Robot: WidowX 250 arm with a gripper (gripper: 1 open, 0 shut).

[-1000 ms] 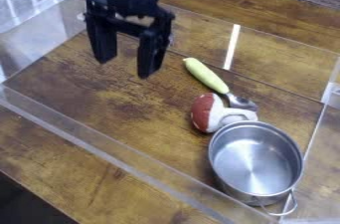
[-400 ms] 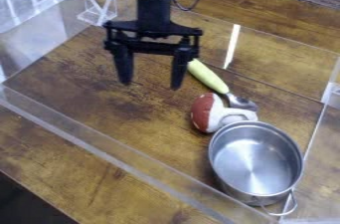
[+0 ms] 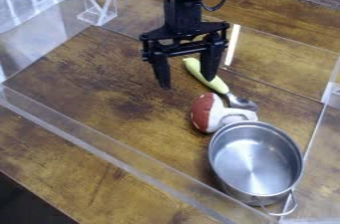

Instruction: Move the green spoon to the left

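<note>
Nearest the camera, a clear acrylic wall (image 3: 93, 143) borders the wooden worktop (image 3: 93, 89). Behind it, at the near right, stands an empty round steel pot (image 3: 255, 162), and touching its far-left rim lies a red-and-white rounded object (image 3: 206, 112). Just beyond that object lies the green spoon (image 3: 213, 80), its yellow-green handle pointing far-left and its small silver bowl resting near-right beside the red-and-white object. The hand (image 3: 186, 76) hangs just left of the spoon's handle with its fingers (image 3: 165, 72) spread wide, released and grasping nothing; the right fingertip overlaps the handle in view and the left one stands off to its left, but whether they touch the worktop cannot be determined. Compared with a second ago, the hand has travelled from the far-left area of the worktop to the right and has rolled, but its fingers do not yet straddle the handle. The spoon has not shifted. Judgement: the approach is nearly complete; lining up with the handle and closing on it come next, then the carry to the left.
</note>
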